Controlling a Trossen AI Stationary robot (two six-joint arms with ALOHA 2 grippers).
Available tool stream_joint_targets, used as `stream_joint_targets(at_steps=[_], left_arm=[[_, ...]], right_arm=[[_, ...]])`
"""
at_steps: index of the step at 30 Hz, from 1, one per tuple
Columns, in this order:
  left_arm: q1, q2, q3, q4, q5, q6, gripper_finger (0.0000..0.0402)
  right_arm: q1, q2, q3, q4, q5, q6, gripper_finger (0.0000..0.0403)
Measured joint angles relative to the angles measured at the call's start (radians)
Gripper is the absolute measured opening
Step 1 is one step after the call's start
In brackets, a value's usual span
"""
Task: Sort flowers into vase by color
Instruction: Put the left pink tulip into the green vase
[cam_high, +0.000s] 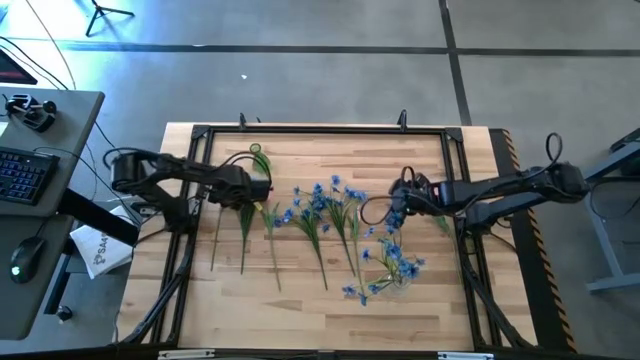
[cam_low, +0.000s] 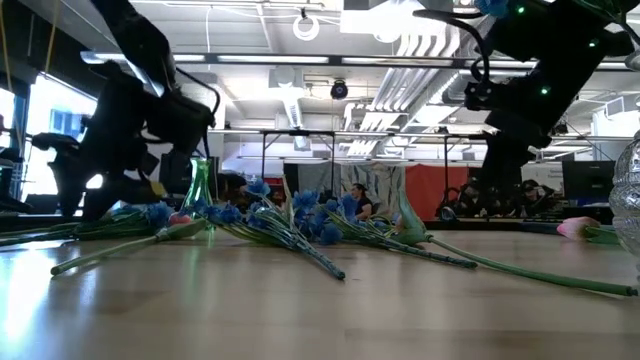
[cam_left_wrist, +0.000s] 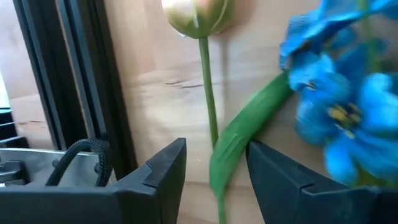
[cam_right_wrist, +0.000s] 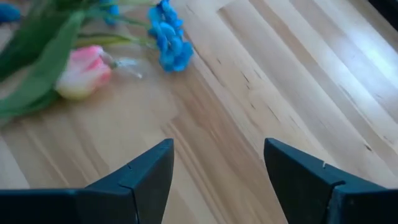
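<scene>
The bench (cam_high: 330, 300) carries the flowers (cam_high: 320, 215), fanned across its centre, stems pointing toward 6 o'clock. Left end effector (cam_high: 262, 190), at 9 o'clock of the fan, stands open astride a tulip stem (cam_left_wrist: 210, 106). Right end effector (cam_high: 393, 205), at 3 o'clock, is open and empty above bare wood near a pink tulip bud (cam_right_wrist: 82, 73).

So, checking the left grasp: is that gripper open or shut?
Open: left gripper shows a gap between its fingers, with a tulip stem running through, ungripped.

I see blue blossoms (cam_high: 318, 199), a pink tulip (cam_right_wrist: 83, 71), green stems (cam_left_wrist: 210, 106), pale striped wood table (cam_right_wrist: 298, 74).
</scene>
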Motion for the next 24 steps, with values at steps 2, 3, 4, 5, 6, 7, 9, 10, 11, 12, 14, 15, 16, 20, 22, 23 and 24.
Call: stream_joint_targets(at_steps=[2, 3, 4, 5, 6, 7, 9, 10, 11, 12, 14, 15, 16, 20, 22, 23, 24], left_arm=[[0.023, 0.028, 0.000, 0.000, 0.001, 0.024, 0.0140], [0.032, 0.037, 0.002, 0.001, 0.004, 0.034, 0.0135], [0.042, 0.044, 0.004, 0.003, 0.005, 0.046, 0.0129], [0.049, 0.051, 0.004, 0.005, 0.009, 0.053, 0.0125], [0.055, 0.057, 0.004, 0.007, 0.014, 0.062, 0.0119], [0.059, 0.061, 0.004, 0.013, 0.018, 0.074, 0.0113], [0.067, 0.064, 0.004, 0.027, 0.028, 0.100, 0.0096], [0.070, 0.064, 0.004, 0.031, 0.034, 0.109, 0.0086], [0.073, 0.064, 0.004, 0.034, 0.038, 0.121, 0.0074], [0.077, 0.064, 0.004, 0.036, 0.043, 0.133, 0.0062], [0.078, 0.064, 0.003, 0.036, 0.053, 0.153, 0.0035], [0.078, 0.064, 0.003, 0.037, 0.055, 0.168, 0.0020], [0.078, 0.061, 0.003, 0.036, 0.054, 0.181, 0.0011], [0.078, 0.009, 0.002, -0.024, 0.002, 0.173, 0.0008], [0.071, -0.050, 0.018, -0.072, -0.041, 0.153, 0.0004], [0.067, -0.084, 0.030, -0.089, -0.062, 0.140, 0.0003], [0.061, -0.118, 0.040, -0.129, -0.079, 0.126, 0.0002]], right_arm=[[0.022, 0.000, 0.000, -0.034, 0.026, 0.023, 0.0245], [0.030, 0.000, 0.000, -0.049, 0.035, 0.039, 0.0245], [0.038, 0.000, 0.000, -0.064, 0.042, 0.057, 0.0245], [0.046, 0.000, 0.000, -0.074, 0.053, 0.078, 0.0245], [0.054, 0.000, 0.000, -0.081, 0.060, 0.096, 0.0245], [0.064, 0.000, 0.000, -0.087, 0.067, 0.114, 0.0245], [0.085, 0.000, 0.000, -0.086, 0.081, 0.140, 0.0245], [0.099, 0.000, 0.000, -0.085, 0.088, 0.153, 0.0245], [0.112, 0.000, 0.000, -0.086, 0.101, 0.166, 0.0245], [0.126, 0.000, 0.000, -0.086, 0.114, 0.182, 0.0245], [0.155, 0.000, 0.000, -0.086, 0.141, 0.213, 0.0245], [0.170, 0.000, 0.000, -0.088, 0.154, 0.226, 0.0245], [0.183, 0.000, 0.000, -0.089, 0.166, 0.241, 0.0245], [0.226, 0.000, 0.000, -0.089, 0.227, 0.276, 0.0245], [0.241, 0.000, 0.000, -0.089, 0.260, 0.280, 0.0245], [0.246, 0.000, 0.000, -0.088, 0.271, 0.280, 0.0245], [0.251, 0.000, 0.000, -0.088, 0.284, 0.280, 0.0245]])
